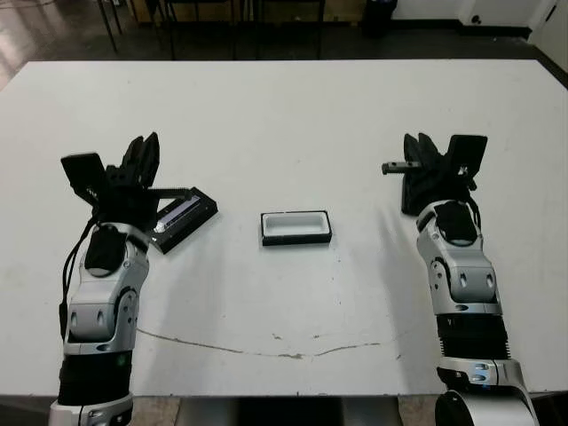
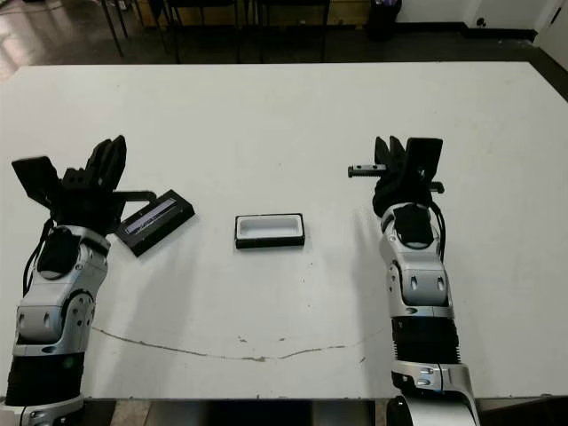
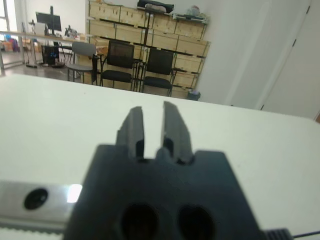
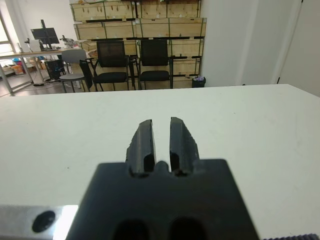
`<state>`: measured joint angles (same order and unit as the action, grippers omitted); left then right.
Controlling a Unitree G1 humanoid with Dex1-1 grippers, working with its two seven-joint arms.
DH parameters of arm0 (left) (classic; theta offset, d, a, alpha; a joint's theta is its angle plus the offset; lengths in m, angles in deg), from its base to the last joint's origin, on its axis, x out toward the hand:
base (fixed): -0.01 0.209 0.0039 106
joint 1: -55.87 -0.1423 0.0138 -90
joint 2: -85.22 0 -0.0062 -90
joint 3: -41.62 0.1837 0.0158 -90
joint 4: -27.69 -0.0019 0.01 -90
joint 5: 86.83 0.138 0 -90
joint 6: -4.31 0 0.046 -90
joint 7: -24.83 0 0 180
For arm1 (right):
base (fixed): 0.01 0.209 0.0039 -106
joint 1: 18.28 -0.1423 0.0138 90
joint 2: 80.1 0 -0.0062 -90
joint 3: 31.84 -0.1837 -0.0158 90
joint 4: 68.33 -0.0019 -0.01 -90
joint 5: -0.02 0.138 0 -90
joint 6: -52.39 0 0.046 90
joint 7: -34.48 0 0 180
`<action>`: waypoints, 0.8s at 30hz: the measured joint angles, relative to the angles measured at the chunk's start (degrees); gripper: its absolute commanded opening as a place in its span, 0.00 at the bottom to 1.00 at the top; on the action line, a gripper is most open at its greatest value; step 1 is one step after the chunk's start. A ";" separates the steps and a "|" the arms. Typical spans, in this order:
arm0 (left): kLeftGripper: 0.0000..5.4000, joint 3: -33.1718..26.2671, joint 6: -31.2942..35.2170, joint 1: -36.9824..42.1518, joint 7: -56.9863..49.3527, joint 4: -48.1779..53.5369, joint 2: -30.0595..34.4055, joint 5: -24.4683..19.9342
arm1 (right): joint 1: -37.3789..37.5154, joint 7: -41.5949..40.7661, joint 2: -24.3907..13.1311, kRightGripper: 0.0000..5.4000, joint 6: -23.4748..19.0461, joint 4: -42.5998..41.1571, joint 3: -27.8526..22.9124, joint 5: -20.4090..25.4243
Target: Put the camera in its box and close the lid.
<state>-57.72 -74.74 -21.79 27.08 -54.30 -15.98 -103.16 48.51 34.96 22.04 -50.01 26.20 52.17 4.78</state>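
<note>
The box [image 1: 296, 227], a shallow black tray with a white lining, is located at the centre of the frame on the white bench [image 1: 284, 115]. It is seen lying flat with its open side up and its long side running left to right. Nothing is seen inside it.

A flat black piece with a pale silvery strip, the lid [image 1: 183, 216], is located left of centre. It is laid at an angle, its upper end turned toward the right. It is well apart from the box.

The left claw [image 1: 142, 153] is positioned at the left of the frame, just beside the lid and above its lower left end. No contact is made. In the left wrist view the two fingers [image 3: 132, 131] are seen upright with a narrow gap between their tips, and nothing is held: the claw is shut.

The right claw [image 1: 424, 149] is positioned at the right of the frame, well apart from the box. In the right wrist view its fingertips [image 4: 145, 140] are likewise separated by a narrow gap, with nothing grasped.

The camera cannot be identified with certainty in any view.

A thin dark scratch line [image 1: 266, 348] is marked across the lower part of the bench. Chairs [image 4: 112, 60] and stacked wooden crates [image 4: 150, 25] are visible beyond the bench in the wrist views.
</note>
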 measured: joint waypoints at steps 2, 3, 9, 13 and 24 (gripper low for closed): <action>0.00 0.16 -0.01 0.13 -0.20 0.00 -0.79 -0.12 | 0.01 -0.01 0.03 0.00 0.00 -0.21 0.01 0.00; 0.00 0.31 -0.02 0.12 -0.22 0.00 -0.95 -0.10 | 0.03 -0.01 0.02 0.00 0.00 -0.36 0.01 -0.01; 0.00 1.56 -0.02 0.08 -0.11 0.68 -1.72 -0.04 | 0.34 -0.30 -0.64 0.00 -0.06 -1.40 0.53 -0.61; 0.00 1.78 -0.01 -0.90 0.58 1.97 -1.86 -0.29 | 1.96 0.91 -0.72 0.00 1.19 -2.28 1.81 -3.58; 0.00 2.13 0.04 -2.59 1.85 2.54 -2.54 -0.70 | 3.72 4.91 -2.20 0.31 -6.31 -5.87 5.86 -15.14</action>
<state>-55.59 -74.71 -24.38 28.93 -51.76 -18.52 -103.87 52.23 39.87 19.85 -56.32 20.33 58.03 -10.36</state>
